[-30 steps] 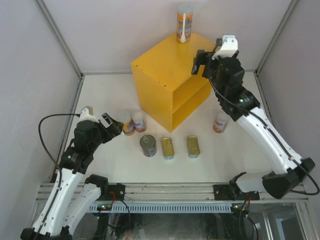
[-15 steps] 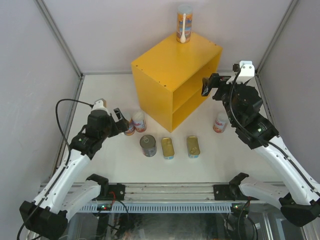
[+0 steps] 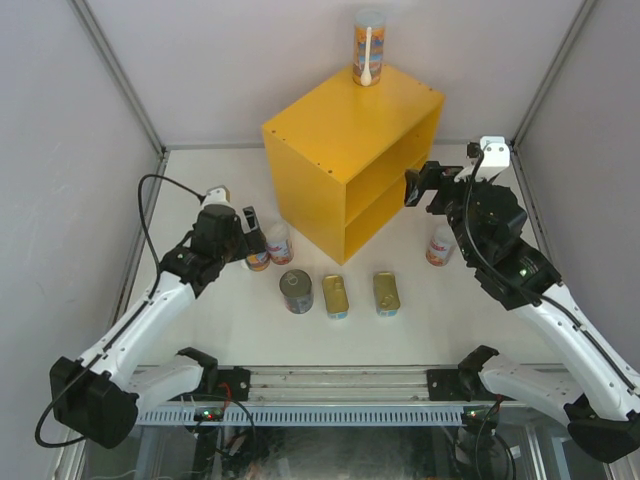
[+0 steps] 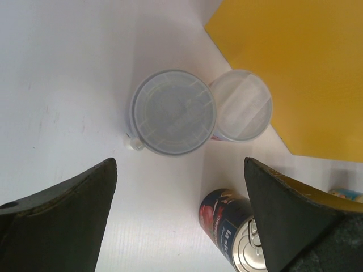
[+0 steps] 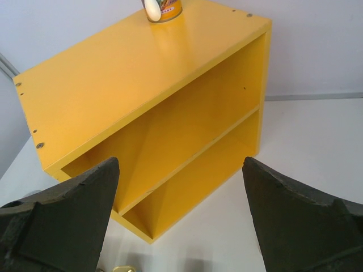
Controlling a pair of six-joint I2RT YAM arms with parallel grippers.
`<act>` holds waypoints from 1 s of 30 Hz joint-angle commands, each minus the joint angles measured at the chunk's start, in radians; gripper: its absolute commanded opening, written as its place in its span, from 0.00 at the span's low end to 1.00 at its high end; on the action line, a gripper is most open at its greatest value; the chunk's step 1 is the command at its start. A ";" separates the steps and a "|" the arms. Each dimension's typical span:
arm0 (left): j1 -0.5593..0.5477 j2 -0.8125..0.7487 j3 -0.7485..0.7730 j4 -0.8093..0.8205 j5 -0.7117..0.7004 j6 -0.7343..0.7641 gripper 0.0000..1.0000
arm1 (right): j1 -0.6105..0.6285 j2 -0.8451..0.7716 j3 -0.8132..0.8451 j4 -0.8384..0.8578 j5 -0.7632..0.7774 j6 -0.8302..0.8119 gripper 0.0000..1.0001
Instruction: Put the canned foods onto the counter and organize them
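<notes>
From above, the left gripper (image 3: pixel 249 234) covers the top of one slim can (image 3: pixel 258 260). The right wrist view crops the orange-labelled can (image 5: pixel 163 8) atop the yellow shelf unit (image 5: pixel 142 73). The left wrist view's bottom edge cuts the dark tin (image 4: pixel 232 226).

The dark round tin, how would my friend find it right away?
Start at the big yellow counter. On the white table in front of it sits a row of three tins. The dark round tin is the leftmost; the gold-topped tin beside it is flat and rectangular.
</notes>
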 commanded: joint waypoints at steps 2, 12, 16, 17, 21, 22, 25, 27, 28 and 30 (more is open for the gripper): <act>-0.014 0.037 0.068 0.023 -0.059 0.038 0.97 | 0.012 -0.015 -0.008 0.017 -0.004 0.019 0.88; -0.025 0.110 0.081 0.070 -0.054 0.029 0.97 | 0.010 -0.021 -0.015 0.013 -0.004 0.013 0.88; -0.029 0.146 0.100 0.068 -0.074 0.028 0.97 | 0.007 -0.023 -0.023 0.013 -0.010 0.011 0.88; -0.031 0.151 0.103 0.067 -0.081 0.028 0.97 | 0.005 -0.024 -0.024 0.012 -0.013 0.011 0.88; -0.033 0.168 0.110 0.063 -0.112 0.028 0.97 | -0.003 -0.027 -0.025 0.012 -0.026 0.011 0.88; -0.033 0.170 0.110 0.064 -0.115 0.030 0.97 | -0.005 -0.028 -0.025 0.011 -0.028 0.010 0.88; -0.033 0.180 0.113 0.058 -0.134 0.034 0.96 | -0.008 -0.028 -0.025 0.009 -0.032 0.007 0.88; -0.033 0.181 0.110 0.056 -0.141 0.033 0.96 | -0.010 -0.027 -0.025 0.006 -0.035 0.007 0.88; -0.033 0.180 0.108 0.057 -0.143 0.033 0.96 | -0.011 -0.026 -0.025 0.006 -0.037 0.006 0.88; -0.032 0.181 0.105 0.059 -0.151 0.031 0.96 | -0.013 -0.025 -0.025 0.008 -0.040 0.004 0.88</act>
